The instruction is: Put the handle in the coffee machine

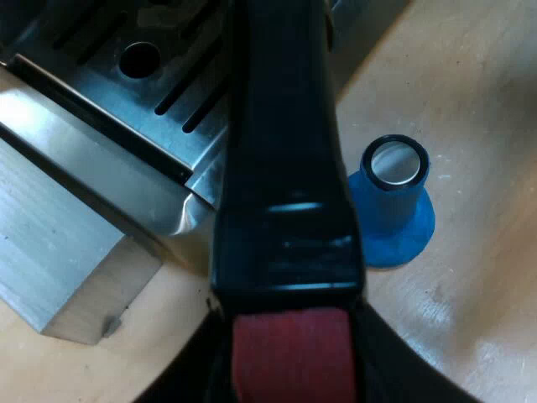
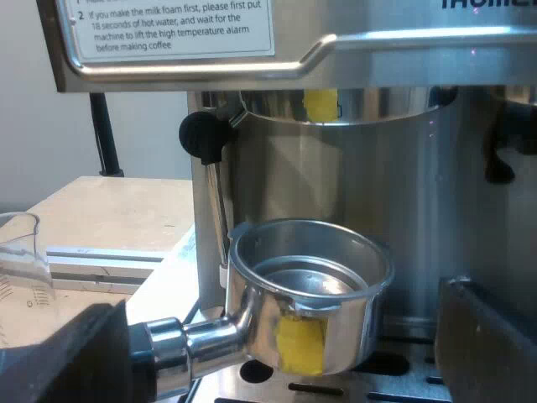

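Looks like a lab bench: the machine (image 2: 403,159) stands on a pale wooden table (image 1: 478,101), a glass (image 2: 21,252) beside it, plain white wall (image 2: 50,143) and black pole (image 2: 105,134) behind

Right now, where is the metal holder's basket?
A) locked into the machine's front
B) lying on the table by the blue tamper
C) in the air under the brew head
C: the metal holder hangs clear below the brew head, a gap between them.
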